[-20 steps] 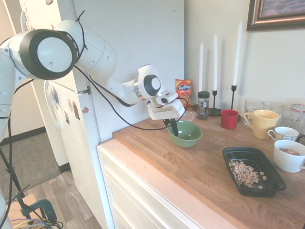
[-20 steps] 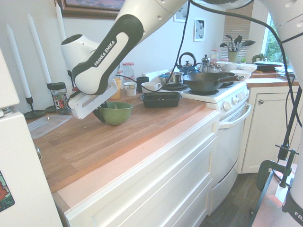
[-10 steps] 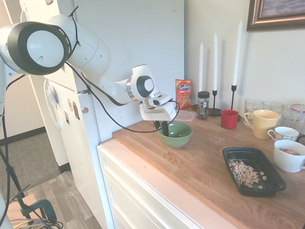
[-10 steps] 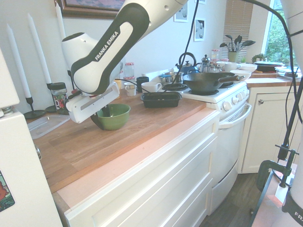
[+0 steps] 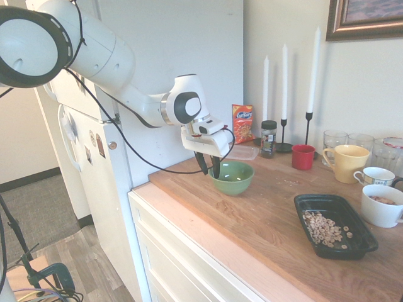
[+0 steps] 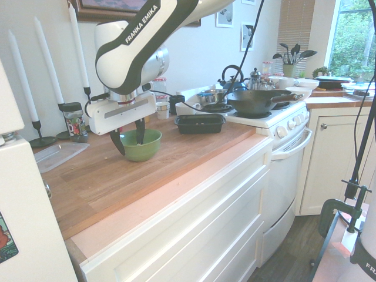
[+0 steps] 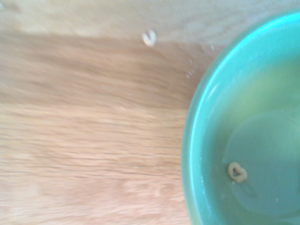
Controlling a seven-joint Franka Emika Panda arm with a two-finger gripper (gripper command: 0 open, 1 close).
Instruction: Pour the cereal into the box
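A white robot arm is seen above a wooden desk [image 5: 264, 214], its claw [image 5: 207, 167] pointing down with the two dark fingers [image 6: 140, 130] spread apart and nothing held between them. The fingers straddle the near rim of a green bowl [image 5: 232, 177] — one inside the rim, one outside; contact with the rim cannot be made out. In the wrist view the bowl [image 7: 243, 131] is nearly bare, with a single cereal ring [image 7: 237, 172] on its bottom and another loose piece [image 7: 149, 37] lying on the wood just beside it.

Well away from the claw, further along the desk, the black box [image 5: 337, 225] is set flat; the cereal [image 5: 322, 228] is heaped inside it. Just beyond the box a white mug [image 5: 382, 205] is placed. Behind the claw, against the wall, three tall white candles [image 5: 284, 69] stand upright.
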